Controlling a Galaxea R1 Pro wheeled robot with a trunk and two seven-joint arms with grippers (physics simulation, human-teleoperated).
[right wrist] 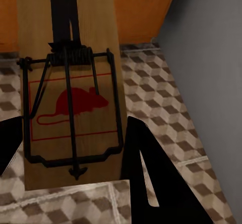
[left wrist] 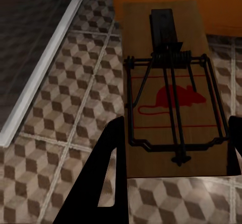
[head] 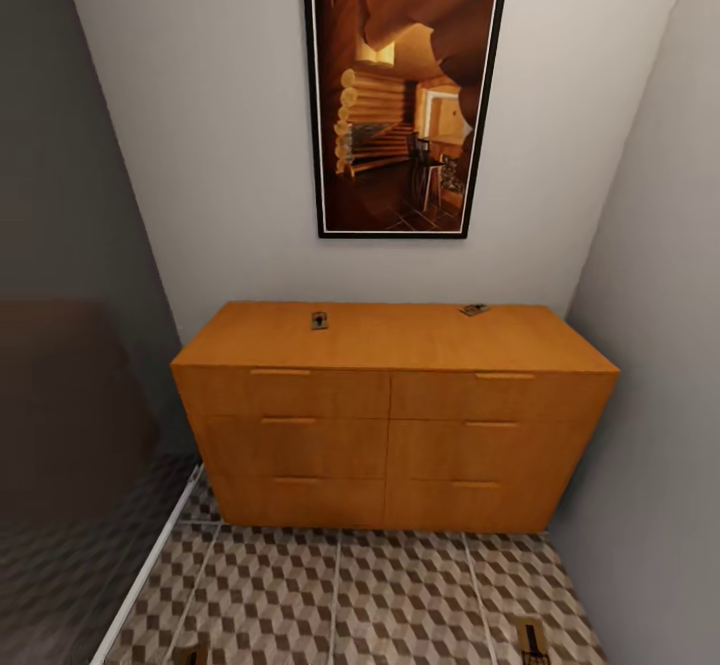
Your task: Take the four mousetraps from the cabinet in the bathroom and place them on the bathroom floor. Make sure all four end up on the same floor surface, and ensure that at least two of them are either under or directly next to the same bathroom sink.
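The orange-brown cabinet point(head: 390, 425) stands against the far wall, drawers closed. Two mousetraps lie on its top, one left of the middle point(head: 319, 320) and one at the back right point(head: 474, 310). My left gripper point(left wrist: 176, 120) is shut on a third mousetrap point(left wrist: 171, 93), a wooden board with a red mouse print, held above the bathroom floor point(left wrist: 70, 108). My right gripper point(right wrist: 70, 125) is shut on another mousetrap point(right wrist: 70, 82) over the same cube-patterned tiles. Both held traps peek in at the head view's lower edge point(head: 190, 657) point(head: 532, 640). The bathroom sink is out of view.
A framed picture point(head: 405, 95) hangs above the cabinet. A grey wall point(head: 660, 395) closes the right side. On the left, a white floor rail point(head: 150, 565) borders a dark glazed area. Tiled floor point(head: 350, 595) lies in front of the cabinet.
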